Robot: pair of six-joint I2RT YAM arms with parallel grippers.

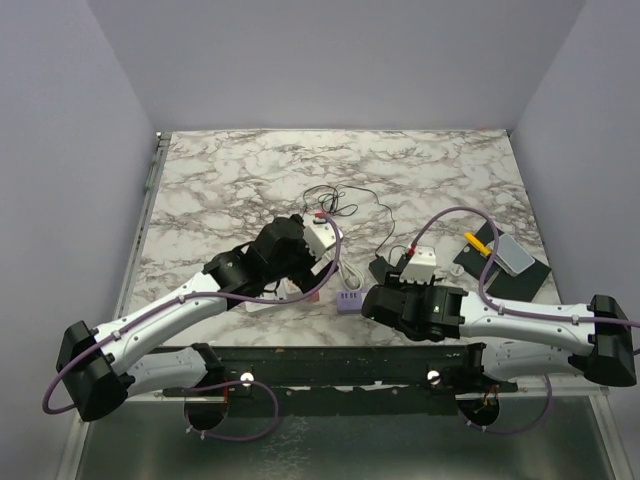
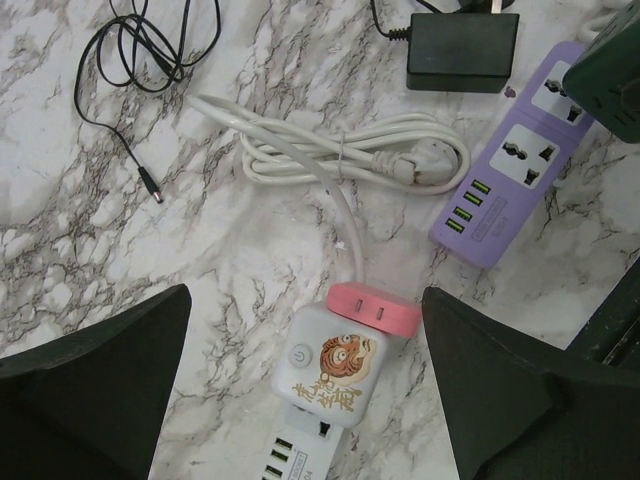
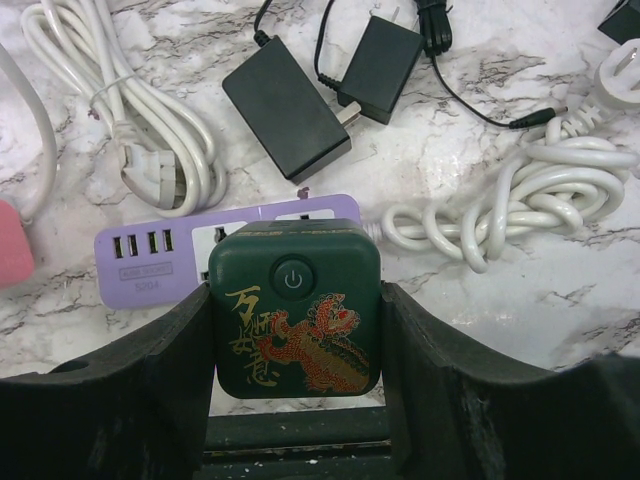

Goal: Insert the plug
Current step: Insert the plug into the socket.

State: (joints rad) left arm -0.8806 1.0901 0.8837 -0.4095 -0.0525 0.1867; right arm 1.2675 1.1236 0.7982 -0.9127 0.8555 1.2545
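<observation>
Nearest in the overhead view are the two arm bases at the table's front rail. The left arm and the right arm both reach in over the marble table. The left gripper hangs by a white cube adapter near the middle. The right gripper sits just beside the purple power strip. Off to the right, a yellow item and a grey block lie on a black mat.

From the left wrist, the two dark fingers stand wide apart with nothing gripped. On the table between them is the white cube adapter with a tiger printed on top. A pink plug touches its far edge and a white power strip lies at its near side. Beyond lie a bundled white cable, a thin black wire and a black power brick. The purple power strip lies there too, its far end covered by the green cube adapter.

From the right wrist, the claw is clamped on the green cube adapter, one finger pressed to each side. Its dragon print and power button face the camera. It sits over the socket end of the purple power strip, whose USB ports show to the left. I can't tell whether its prongs are seated. A second white cable bundle lies to the right.
</observation>
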